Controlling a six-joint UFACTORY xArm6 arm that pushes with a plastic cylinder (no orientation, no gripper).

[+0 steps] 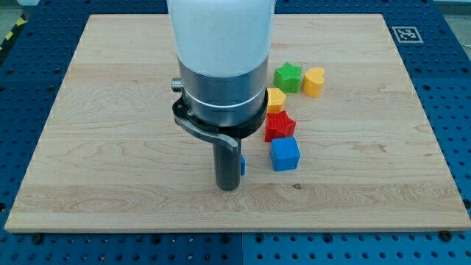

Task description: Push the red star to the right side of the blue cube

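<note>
1. Blue pegboard framed a pale wooden board (110, 110), and a black-and-white marker tag (406, 34) sat at the board's corner at the view's top right.
2. From where I stood, the arm's white and grey body (221, 59) filled the middle of the view and hid part of the board behind it.
3. No jaws existed on this arm to be released or clenched; it ended in a dark rod, and my tip (229, 188) rested on the wood below the arm body.
4. Just beside the rod, on the view's right, a sliver of a second blue block (242, 165) peeked out; its shape could not be made out.
5. Right of that, near but apart from the tip, sat the blue cube (285, 154).
6. The red star (279, 126) lay directly above the blue cube, touching or nearly touching it.
7. Above the star, a yellow block (276, 99) showed partly behind the arm body.
8. Toward the view's top right, the green star (288, 77) and a yellow heart (314, 81) sat just beside each other.
</note>
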